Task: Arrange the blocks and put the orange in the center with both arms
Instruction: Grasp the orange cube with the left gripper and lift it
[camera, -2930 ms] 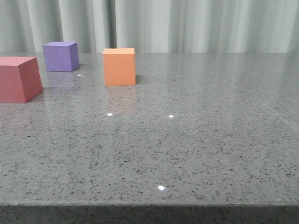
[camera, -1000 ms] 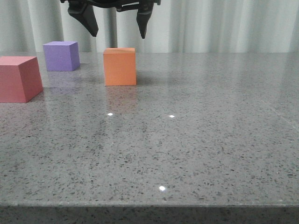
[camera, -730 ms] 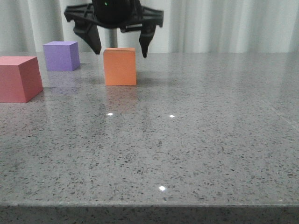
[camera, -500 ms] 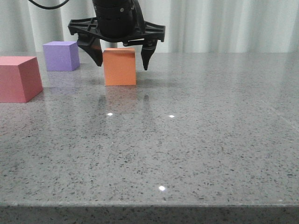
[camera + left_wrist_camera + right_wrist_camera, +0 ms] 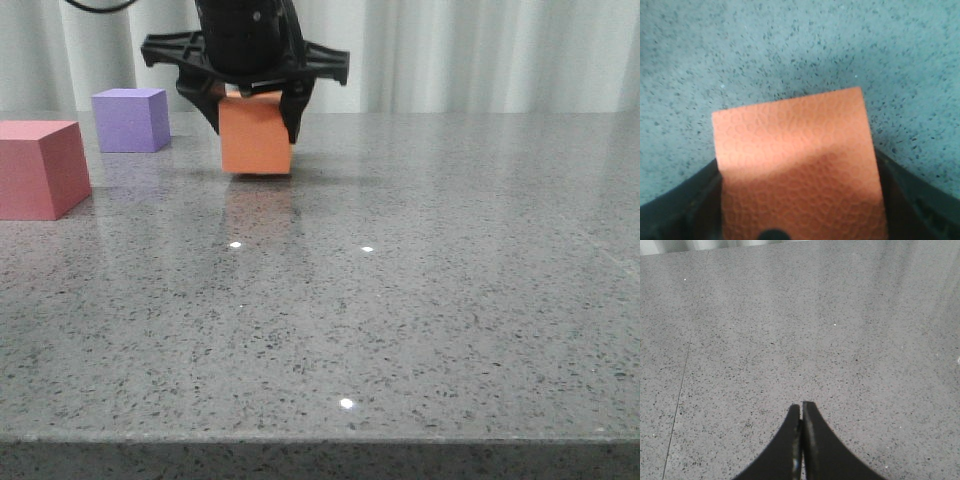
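the left gripper (image 5: pixel 254 115) is clamping the orange cube (image 5: pixel 255 137) at eleven o'clock on the table (image 5: pixel 420 300), seemingly for lifting, while the right gripper (image 5: pixel 801 440) is idling pinched together.

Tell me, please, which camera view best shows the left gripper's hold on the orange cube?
The front view: the left gripper clamps the orange cube on both sides. The left wrist view shows only the cube's top between dark finger edges. The right wrist view shows neither.
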{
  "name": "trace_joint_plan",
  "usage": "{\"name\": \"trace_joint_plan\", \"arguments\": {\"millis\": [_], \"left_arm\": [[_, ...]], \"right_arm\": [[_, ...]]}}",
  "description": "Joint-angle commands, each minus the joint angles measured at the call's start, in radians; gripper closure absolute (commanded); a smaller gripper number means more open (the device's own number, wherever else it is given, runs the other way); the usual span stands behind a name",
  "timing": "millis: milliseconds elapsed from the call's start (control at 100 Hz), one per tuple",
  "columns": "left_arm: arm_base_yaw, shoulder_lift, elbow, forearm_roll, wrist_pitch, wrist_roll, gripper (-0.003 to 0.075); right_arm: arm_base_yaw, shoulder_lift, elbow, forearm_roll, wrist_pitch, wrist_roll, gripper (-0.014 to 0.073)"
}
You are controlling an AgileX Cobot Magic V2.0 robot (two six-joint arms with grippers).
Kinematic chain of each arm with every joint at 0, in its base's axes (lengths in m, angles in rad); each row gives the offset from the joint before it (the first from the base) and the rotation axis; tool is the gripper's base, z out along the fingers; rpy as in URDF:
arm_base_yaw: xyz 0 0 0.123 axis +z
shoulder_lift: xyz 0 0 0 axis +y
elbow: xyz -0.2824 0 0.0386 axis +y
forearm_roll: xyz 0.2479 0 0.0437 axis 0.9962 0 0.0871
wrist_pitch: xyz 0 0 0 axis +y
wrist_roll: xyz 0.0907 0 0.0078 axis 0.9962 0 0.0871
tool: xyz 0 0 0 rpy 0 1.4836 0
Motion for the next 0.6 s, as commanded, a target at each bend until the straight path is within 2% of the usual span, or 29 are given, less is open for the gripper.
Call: {"name": "trace_joint_plan", "arguments": {"millis": [0, 330, 510, 590], "left_arm": [[-0.005, -0.106, -0.031, 0.049, -0.02, 0.017, 0.0373], [0.067, -0.259, -0.024, 0.01, 0.001, 0.197, 0.0373], [0.164, -0.327, 0.064, -0.006, -0.014, 0.22, 0.0373], [0.211, -0.357, 0.131, -0.053, -0.062, 0.257, 0.0373]], "right_arm": [[-0.008, 0.004, -0.026, -0.031, -0.059, -0.003, 0.0662], [-0.008, 0.004, -0.026, -0.031, -0.059, -0.003, 0.0662], [-0.008, 0.004, -0.026, -0.031, -0.059, -0.003, 0.0662], [-0.008, 0.004, -0.026, -0.031, -0.059, -0.003, 0.0662]]}}
